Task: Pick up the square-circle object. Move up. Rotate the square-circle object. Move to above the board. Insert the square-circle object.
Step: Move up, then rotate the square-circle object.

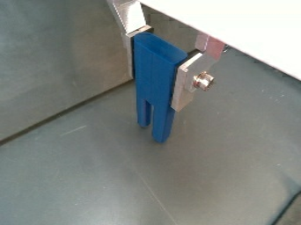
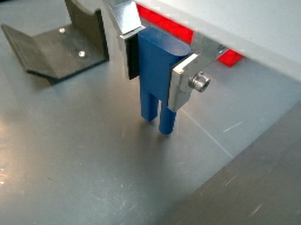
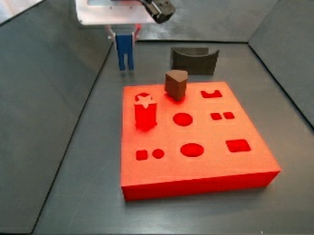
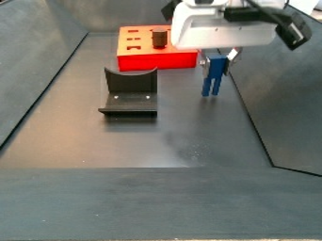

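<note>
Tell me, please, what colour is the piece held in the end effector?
Bright blue square-circle object in the end effector, clearest in a wrist view.

No text, label, brand, number or sign can be read on the gripper (image 2: pixel 157 63), which stands beside the board (image 3: pixel 196 174) with its fingers closed on the square-circle object (image 1: pixel 154 88), nor on either of those.

The gripper (image 3: pixel 128 35) holds the square-circle object (image 3: pixel 127 53) upright, beyond the board (image 3: pixel 196 179). The fixture (image 3: pixel 194 61) stands beside the object; two pegs stand on the board.
</note>
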